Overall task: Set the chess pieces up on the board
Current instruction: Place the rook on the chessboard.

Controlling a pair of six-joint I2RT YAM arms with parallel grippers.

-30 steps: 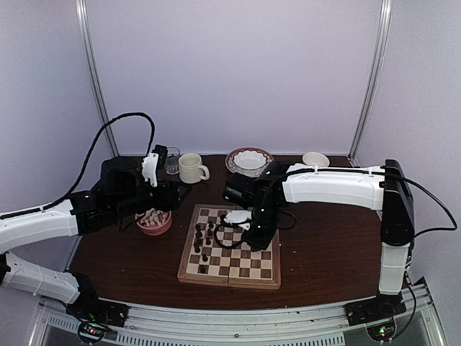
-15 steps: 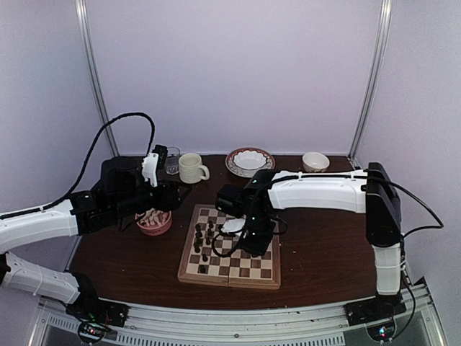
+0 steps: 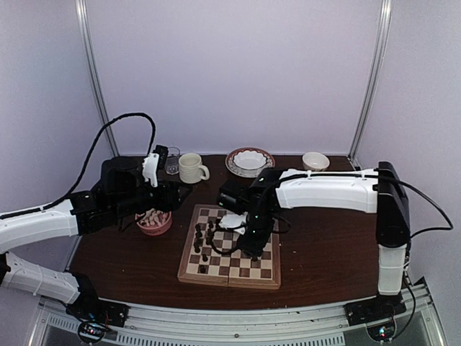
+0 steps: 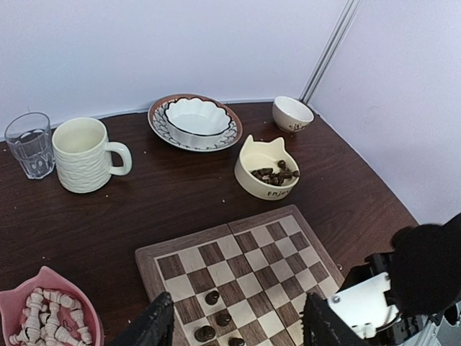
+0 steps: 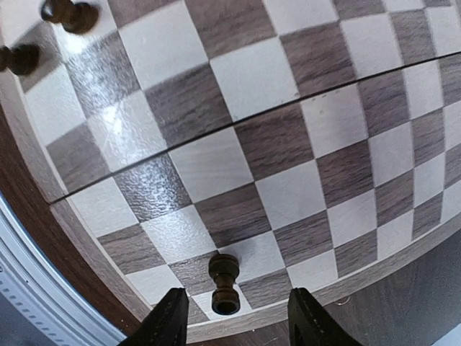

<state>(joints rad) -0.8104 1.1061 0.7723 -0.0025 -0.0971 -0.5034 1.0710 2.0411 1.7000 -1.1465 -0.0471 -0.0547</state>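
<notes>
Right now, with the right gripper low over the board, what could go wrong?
1. The dark piece sits between the open fingers of the right gripper, near the edge of the board; lifting crookedly could tip it over.
2. Other dark pieces stand nearby; a sideways sweep might knock them.

You see a robot lab cell: plain pale walls point(image 3: 230, 72) close the dark counter point(image 3: 324, 252) on three sides, metal posts point(image 3: 91, 72) stand at 11 and 1 o'clock, and a metal rail point(image 3: 238, 323) at 6 o'clock carries two cabled arms point(image 3: 328, 189).
</notes>
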